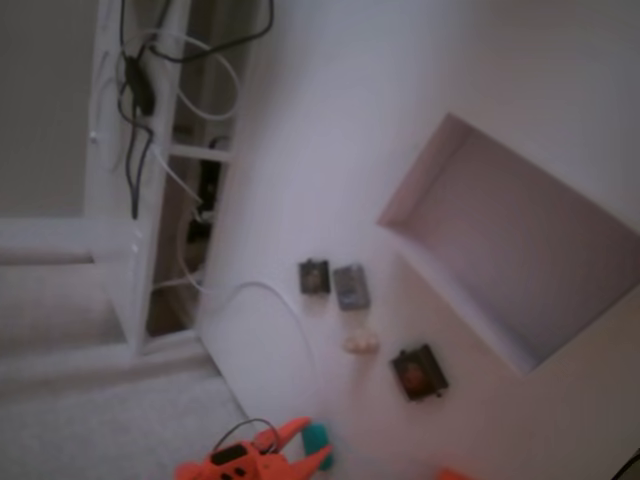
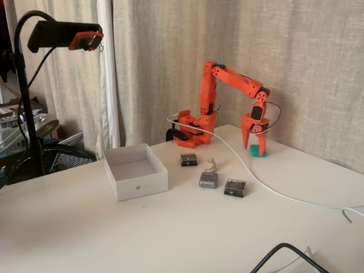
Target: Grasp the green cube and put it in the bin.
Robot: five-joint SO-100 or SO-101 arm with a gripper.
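Both fixed views are showing the green cube point(image 2: 257, 150) being straddled on the desk point(image 2: 170, 227) by the parted fingers point(image 2: 247, 135), not yet lifted, the bin point(image 2: 135, 185) being left empty.

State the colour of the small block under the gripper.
The block is teal-green, clearest in the fixed view showing the whole arm.

Matte teal green cube point(image 2: 257, 150), smooth white bin point(image 2: 122, 185), glossy white table point(image 2: 170, 227)
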